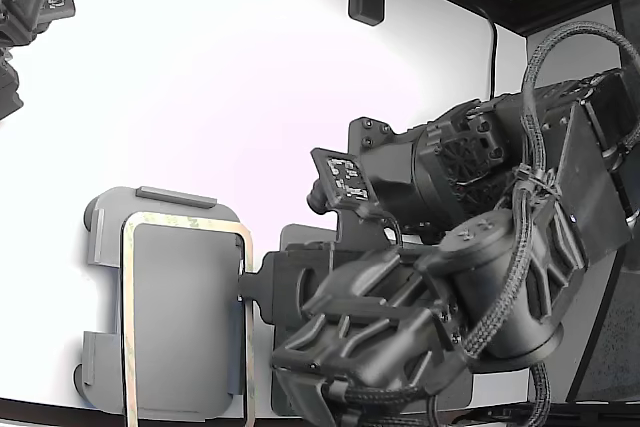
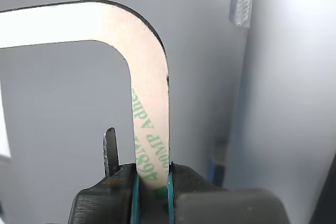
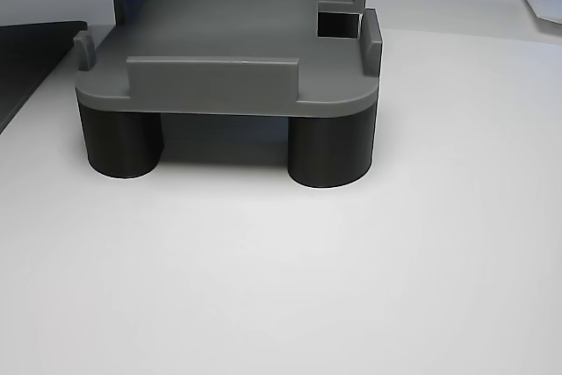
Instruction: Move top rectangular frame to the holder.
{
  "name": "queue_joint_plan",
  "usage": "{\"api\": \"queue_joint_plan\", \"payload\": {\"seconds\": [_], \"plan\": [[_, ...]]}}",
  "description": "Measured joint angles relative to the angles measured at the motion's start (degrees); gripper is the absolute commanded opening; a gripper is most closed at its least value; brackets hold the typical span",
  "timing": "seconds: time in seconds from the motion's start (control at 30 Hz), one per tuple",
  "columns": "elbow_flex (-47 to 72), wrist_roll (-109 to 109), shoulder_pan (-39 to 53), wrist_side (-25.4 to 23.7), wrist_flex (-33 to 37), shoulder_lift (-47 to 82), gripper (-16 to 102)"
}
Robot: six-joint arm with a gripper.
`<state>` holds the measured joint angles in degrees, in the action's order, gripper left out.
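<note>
Gripper [image 2: 152, 182] clenched on tan frame [image 2: 149, 108], pinching one long side strip between two dark fingers [image 2: 191, 182]. Green letters on strip.

Exterior view: frame [image 1: 187, 222] in lower left of picture, lying over grey tray [image 1: 105, 237], right long side at gripper [image 1: 243, 285]. Cannot tell if frame sits flat inside tray tabs. Big black arm [image 1: 480, 277] fills lower right. White table [image 1: 250, 77] behind.

Other view: tray [image 3: 237, 50] in upper half, standing on round dark legs [image 3: 329, 151], raised tabs along edges, square notch [image 3: 338, 22] at upper right.
</note>
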<state>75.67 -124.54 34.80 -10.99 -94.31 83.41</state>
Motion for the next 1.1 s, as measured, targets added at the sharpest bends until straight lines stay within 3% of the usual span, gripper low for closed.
{"api": "queue_joint_plan", "payload": {"seconds": [1.1], "plan": [[1.05, -1.76, -3.16, 1.49, 0.00, -5.45, -11]]}}
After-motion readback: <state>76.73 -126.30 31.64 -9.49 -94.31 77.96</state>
